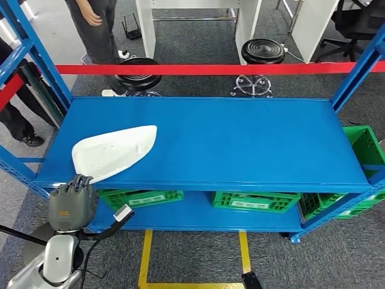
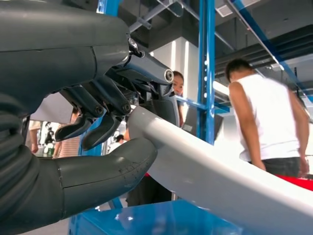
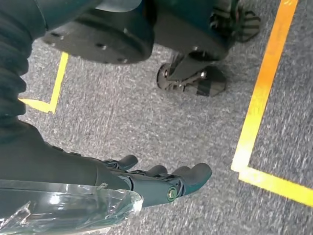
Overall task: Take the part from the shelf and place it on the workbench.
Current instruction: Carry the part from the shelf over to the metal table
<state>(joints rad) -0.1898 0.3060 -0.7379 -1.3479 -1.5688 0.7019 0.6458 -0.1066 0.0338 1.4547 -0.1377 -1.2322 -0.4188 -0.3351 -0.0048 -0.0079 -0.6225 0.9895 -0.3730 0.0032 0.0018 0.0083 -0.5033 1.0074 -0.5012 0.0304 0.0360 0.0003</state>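
Note:
The white, elongated part (image 1: pixel 113 150) is held above the left side of the blue shelf top (image 1: pixel 236 138), its wide near end reaching the front edge. My left hand (image 1: pixel 74 192) is at that near end. In the left wrist view the thumb (image 2: pixel 110 171) lies under the part (image 2: pixel 221 181) and the fingers (image 2: pixel 147 68) reach over its end, gripping it. My right hand (image 3: pixel 158 178) hangs over the grey carpet with its fingers stretched out and nothing in it.
Green crates (image 1: pixel 247 200) sit on the lower shelf level and another green crate (image 1: pixel 363 144) at the right end. A red beam (image 1: pixel 204 68) crosses behind the shelf, with black stools (image 1: pixel 262 51) and people (image 1: pixel 97 27) beyond. Yellow floor tape (image 1: pixel 145 259) marks the carpet below.

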